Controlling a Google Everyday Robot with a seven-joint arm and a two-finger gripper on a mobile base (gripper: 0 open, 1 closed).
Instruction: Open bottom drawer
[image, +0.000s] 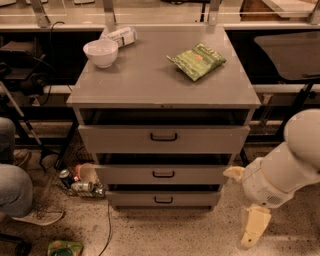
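The grey cabinet (160, 85) has three drawers. The bottom drawer (195, 199) is the lowest one, with the narrowest front and a small black loop handle (163, 200); a dark gap shows above its front. My gripper (245, 204) hangs at the lower right, beside the cabinet's right front corner and about level with the lower two drawers. It is open and empty, with one cream finger (234, 173) towards the cabinet and the other (254, 229) pointing at the floor. It touches no drawer.
A white bowl (101, 52), a bottle (120, 36) and a green bag (196, 61) lie on the cabinet top. Cans and a cup (82, 180) sit on the floor at the cabinet's left. A person's leg and shoe (20, 200) are at far left.
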